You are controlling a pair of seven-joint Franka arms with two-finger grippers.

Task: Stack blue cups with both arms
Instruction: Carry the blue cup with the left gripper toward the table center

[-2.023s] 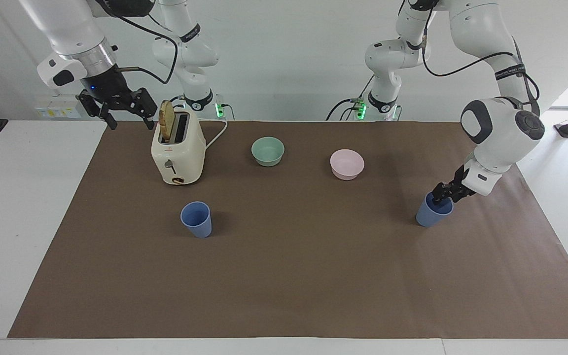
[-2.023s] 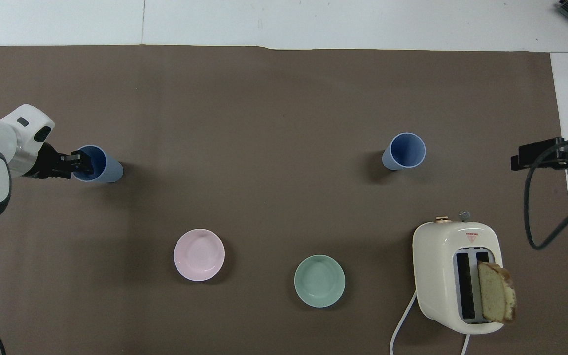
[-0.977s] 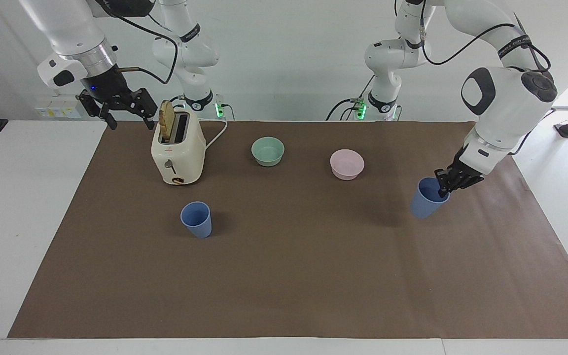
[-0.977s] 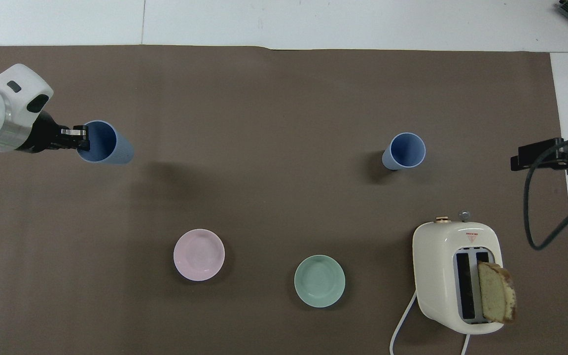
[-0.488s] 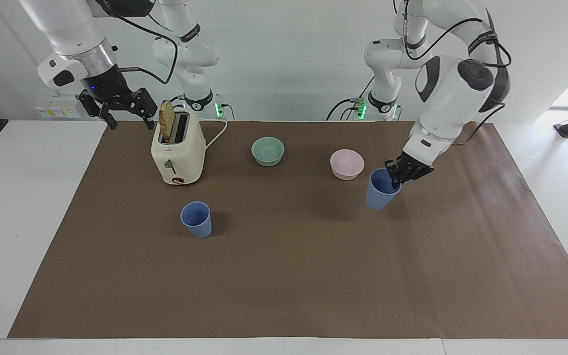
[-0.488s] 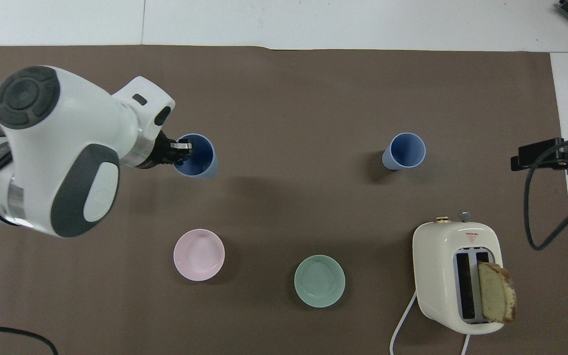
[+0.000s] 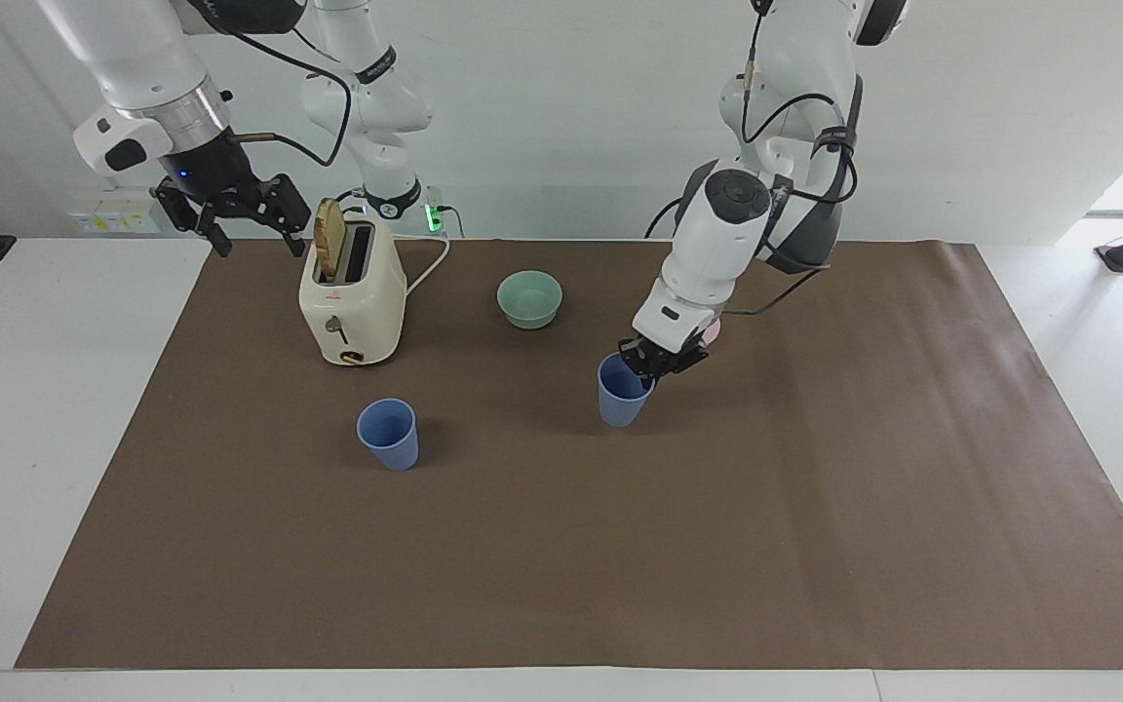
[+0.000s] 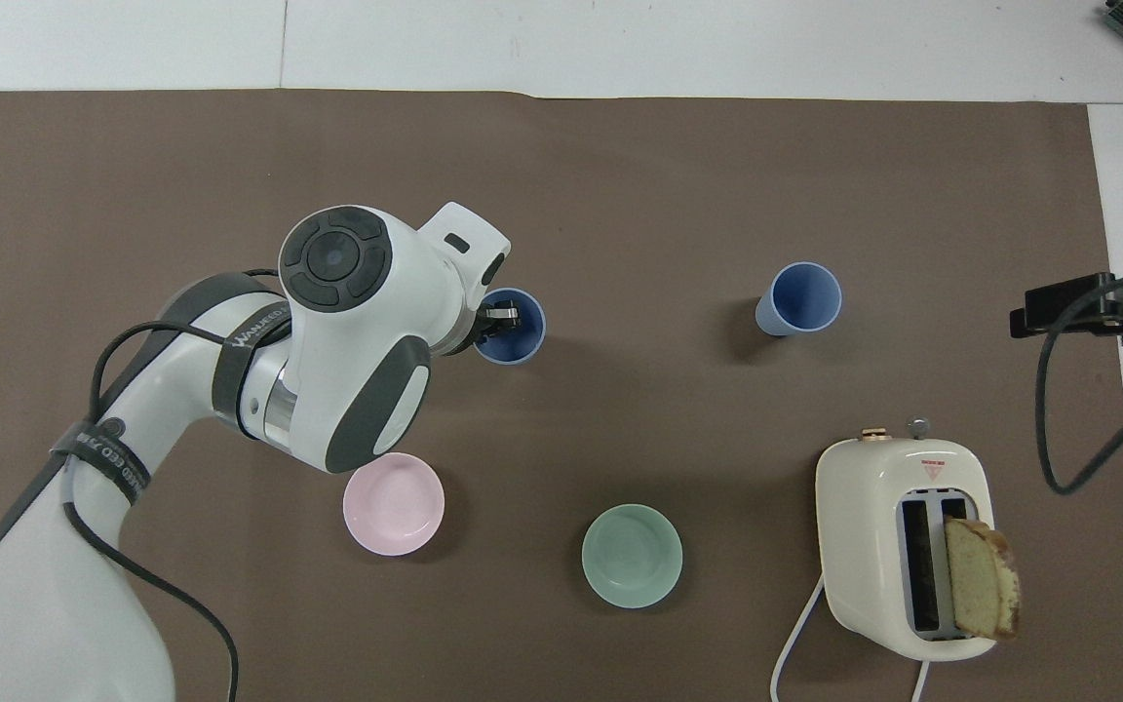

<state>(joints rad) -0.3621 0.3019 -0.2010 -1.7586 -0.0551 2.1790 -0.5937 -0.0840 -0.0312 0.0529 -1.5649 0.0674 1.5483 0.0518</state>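
Observation:
One blue cup [image 7: 388, 435] stands upright on the brown mat, farther from the robots than the toaster; it also shows in the overhead view [image 8: 799, 298]. My left gripper [image 7: 647, 366] is shut on the rim of the second blue cup [image 7: 620, 398] and holds it just above the middle of the mat, one finger inside the cup. The overhead view shows this gripper [image 8: 498, 320] and its cup [image 8: 515, 336] too. My right gripper [image 7: 256, 234] is open and empty, raised beside the toaster at the right arm's end of the table, where it waits.
A cream toaster [image 7: 352, 302] with a bread slice [image 7: 330, 239] in one slot stands near the right arm's base. A mint-green bowl [image 8: 632, 556] and a pale pink bowl [image 8: 393, 504] sit nearer to the robots than the cups. The left arm partly covers the pink bowl in the facing view.
My left gripper lifted its cup off the mat at the left arm's end and carried it toward the middle, closer to the standing cup. The right arm has not moved.

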